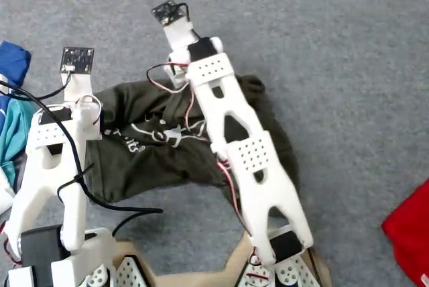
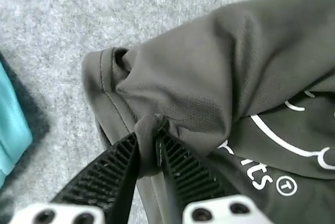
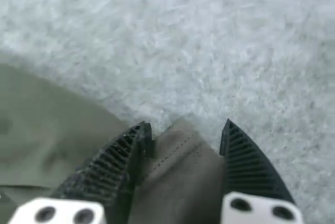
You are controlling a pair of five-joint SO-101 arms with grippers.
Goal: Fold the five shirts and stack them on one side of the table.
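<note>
A dark olive shirt [image 1: 151,133] with white print lies crumpled at the table's middle. My left gripper [image 2: 149,148] is shut on a pinched fold of the shirt [image 2: 220,88] near a hemmed edge. The left arm [image 1: 57,139] stands over the shirt's left side. My right gripper [image 3: 183,130] is open, its fingers [image 3: 125,156] straddling a stitched edge of the shirt [image 3: 180,171] down on the grey cloth. The right arm [image 1: 231,126] stretches across the shirt toward its far edge.
The table is covered in grey felt [image 1: 335,52]. Blue and teal shirts [image 1: 10,99] are bunched at the left edge, the teal one [image 2: 10,124] close beside my left gripper. A red shirt [image 1: 409,230] lies at the right edge. Black cables [image 1: 87,186] trail over the left arm.
</note>
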